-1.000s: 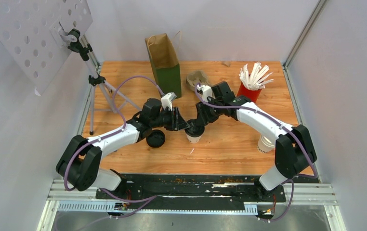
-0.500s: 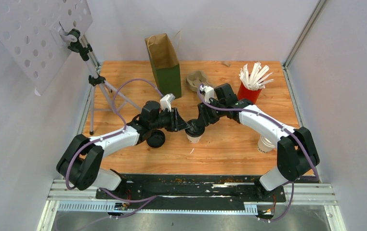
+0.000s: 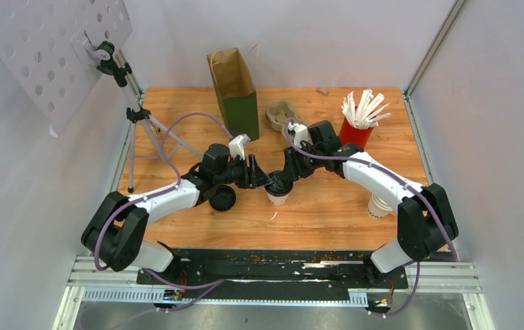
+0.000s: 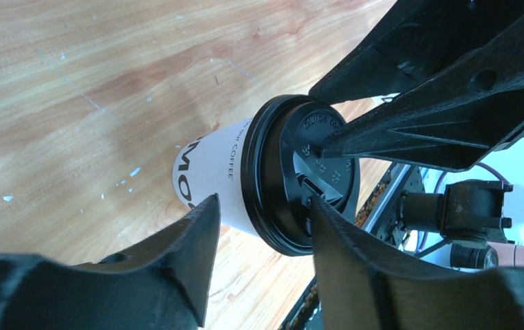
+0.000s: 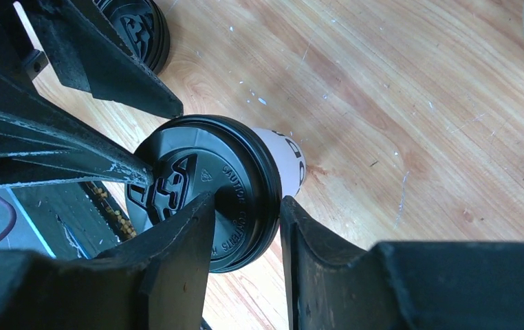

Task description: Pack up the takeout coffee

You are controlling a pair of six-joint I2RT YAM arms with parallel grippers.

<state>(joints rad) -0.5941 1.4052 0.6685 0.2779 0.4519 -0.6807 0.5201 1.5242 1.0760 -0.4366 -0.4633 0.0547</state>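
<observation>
The cup (image 4: 208,165) is sitting upright near the middle of the wooden table (image 3: 328,210), wearing its black lid (image 5: 235,161), and both arms are meeting over it from either side. The right gripper (image 5: 247,203) is clenching the lid's near edge, one finger lying across the lid's top and the other pressing in just under the rim against the white wall. The left gripper (image 4: 263,206) is straddling the opposite edge in the same way, one finger resting on the lid's top and the other sitting beside the cup's printed wall. Whether it is actually squeezing or only bracketing the rim, I cannot tell. The tips of the two grippers are nearly touching each other on top of the lid. A loose lid (image 3: 223,198) is lying flat on the table just left of the cup, partly tucked under the left arm. A second cup (image 3: 379,205) is standing well to the right, close beside the right arm. Along the back of the table, a brown and green paper bag (image 3: 235,93) is standing upright, a grey cup carrier (image 3: 280,112) is lying just to its right, and a red cup (image 3: 355,130) is holding white stirrers (image 3: 364,104).
</observation>
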